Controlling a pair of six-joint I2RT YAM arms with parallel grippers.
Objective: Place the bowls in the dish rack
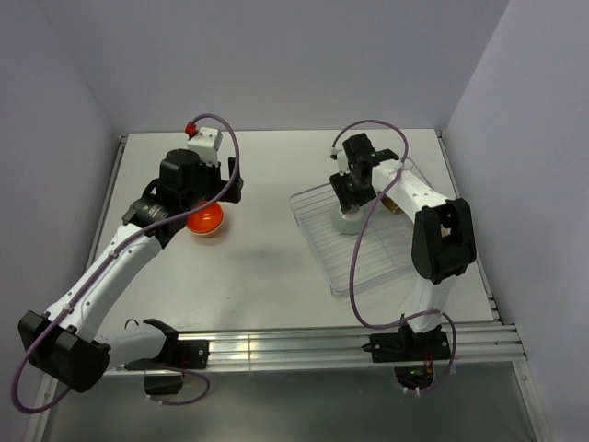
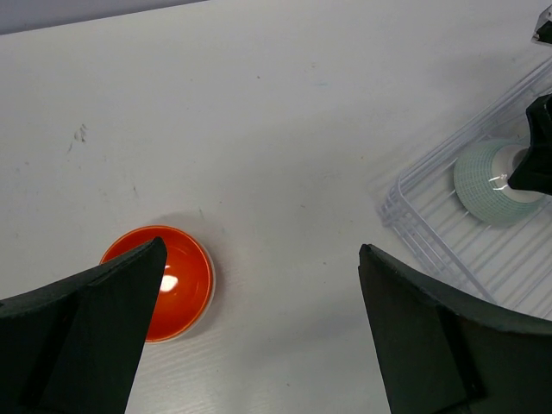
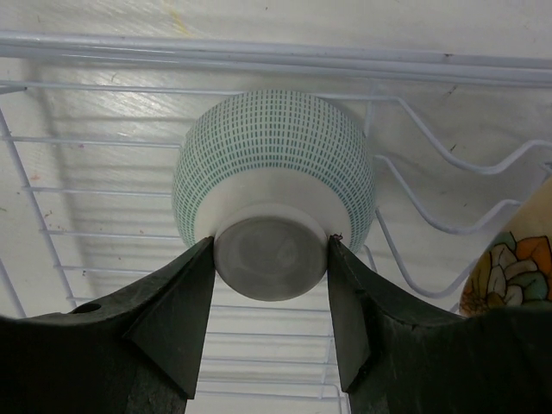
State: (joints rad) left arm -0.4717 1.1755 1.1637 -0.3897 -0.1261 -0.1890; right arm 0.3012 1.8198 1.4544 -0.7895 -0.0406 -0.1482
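- Our right gripper (image 3: 270, 259) grasps the upturned mint bowl (image 3: 274, 155) by its foot, inside the rack (image 1: 386, 260).
- Our left gripper (image 2: 260, 254) hangs spread wide, the orange bowl (image 2: 177, 280) beneath its left finger.

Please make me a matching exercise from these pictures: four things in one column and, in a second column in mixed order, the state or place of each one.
Column 1
1. orange bowl
2. mint green bowl
3. left gripper
4. right gripper

Column 2
A. shut on the foot of a bowl
B. upside down in the dish rack
C. open and empty, above the table
D. upright on the table, outside the dish rack

Pairs: 1-D, 2-B, 3-C, 4-A
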